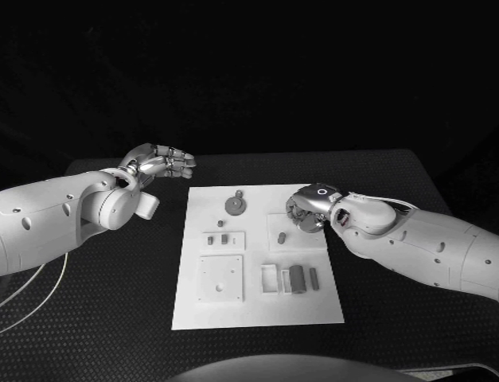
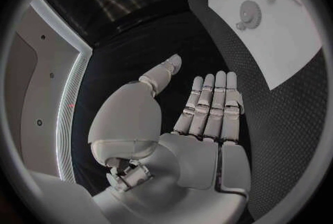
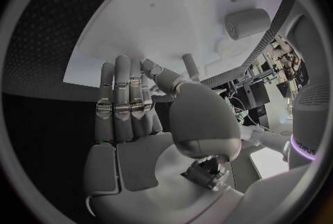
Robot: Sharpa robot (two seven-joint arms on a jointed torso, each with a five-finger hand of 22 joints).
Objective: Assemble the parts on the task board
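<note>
On the black desk (image 1: pixel 111 318), seen from the head: white task board (image 1: pixel 257 263) at centre, grey parts (image 1: pixel 298 279) and a gear (image 1: pixel 236 205) on it; left hand (image 1: pixel 163 163) raised beside the board's far left corner, right hand (image 1: pixel 308 211) low over its right edge. From the left wrist: fingers (image 2: pixel 211 104) straight, apart from the thumb, holding nothing. From the right wrist: fingers (image 3: pixel 125 96) curled in, a small peg (image 3: pixel 189 64) at the thumb tip; cannot tell whether gripped.

- Overhead light was dim; the task board (image 1: pixel 257 302) appeared brightest against the black table (image 1: pixel 111 318).
- Wrist views showed strong fisheye bending at edges.
</note>
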